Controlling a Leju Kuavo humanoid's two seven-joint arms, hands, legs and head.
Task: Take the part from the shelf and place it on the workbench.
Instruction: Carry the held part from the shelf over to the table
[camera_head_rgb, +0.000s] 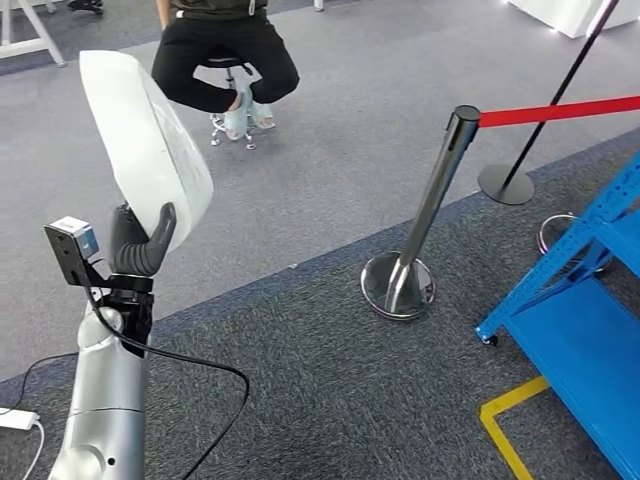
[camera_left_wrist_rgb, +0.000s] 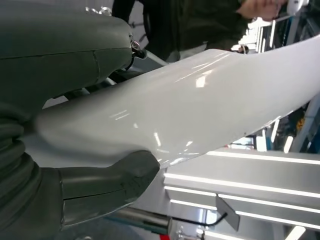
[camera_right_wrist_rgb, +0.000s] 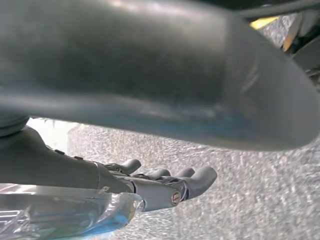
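The part (camera_head_rgb: 143, 140) is a large, glossy white curved shell. My left hand (camera_head_rgb: 140, 245) grips its lower edge and holds it upright at the left of the head view, above grey carpet. In the left wrist view the part (camera_left_wrist_rgb: 188, 110) runs across the picture, clamped between the thumb (camera_left_wrist_rgb: 98, 187) and the fingers (camera_left_wrist_rgb: 64, 50). My right hand (camera_right_wrist_rgb: 113, 75) hangs over speckled carpet. Its fingers (camera_right_wrist_rgb: 170, 185) are stretched out apart from the thumb, with nothing between them. A bit of clear plastic film (camera_right_wrist_rgb: 68, 215) lies close behind those fingers.
A blue metal shelf (camera_head_rgb: 581, 340) stands at the right, with yellow floor tape (camera_head_rgb: 513, 420) in front of it. A leaning chrome stanchion (camera_head_rgb: 430, 220) with a red belt (camera_head_rgb: 558, 110) is in the middle. A person sits on a stool (camera_head_rgb: 223, 60) at the back. A black cable (camera_head_rgb: 189, 360) trails on the carpet.
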